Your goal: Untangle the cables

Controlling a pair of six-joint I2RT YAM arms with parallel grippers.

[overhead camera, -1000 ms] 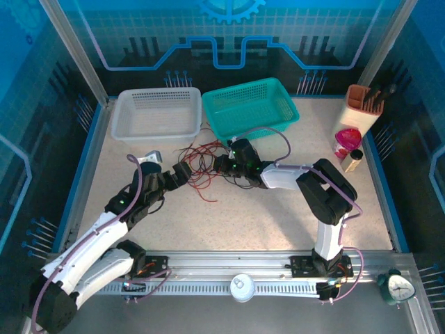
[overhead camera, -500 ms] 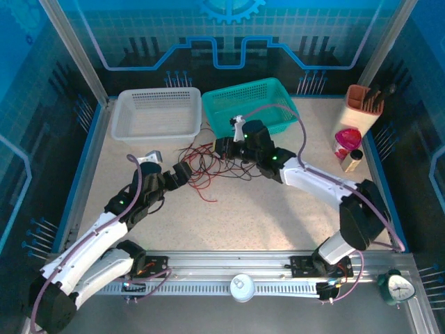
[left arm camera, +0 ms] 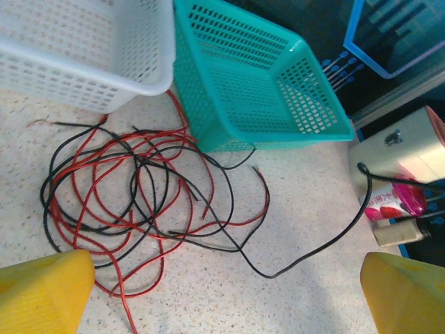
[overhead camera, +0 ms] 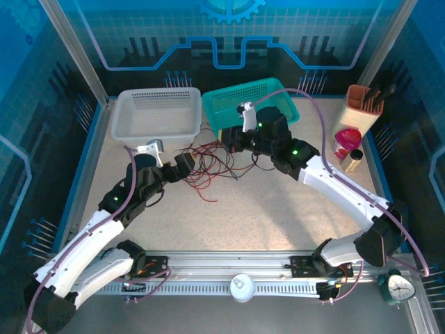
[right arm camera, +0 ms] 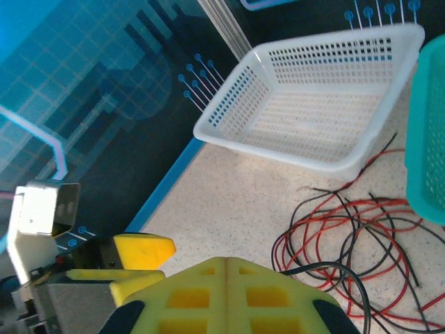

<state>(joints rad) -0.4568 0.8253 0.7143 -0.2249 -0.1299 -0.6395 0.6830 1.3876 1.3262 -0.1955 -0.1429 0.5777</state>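
Left gripper (left arm camera: 226,289): jaws spread wide above the tangled cables (left arm camera: 142,188). Right gripper (right arm camera: 226,271): jaws pressed together, pinching one black cable (left arm camera: 316,249).

A: Left wrist, what's clipped?
B: The left gripper (left arm camera: 222,296): both yellow fingertips (left arm camera: 45,292) are cut by the bottom edge. The white basket (left arm camera: 83,76) runs off top and left; the white block (left arm camera: 400,147) runs off the right.
A: The black cable (left arm camera: 306,257)?
B: Climbs to that block, far end lost there.
A: Right wrist?
B: The right gripper (right arm camera: 226,268) is pressed closed, pads (right arm camera: 184,299) cut at the bottom. Black cable dips behind them, can't tell if it's pinched. The teal basket (right arm camera: 431,139) is mostly off the right edge.
A: Top view?
B: The cables (overhead camera: 208,163) are too thin to trace strand by strand. Items in the orange holder (overhead camera: 354,96) are too dark to name.
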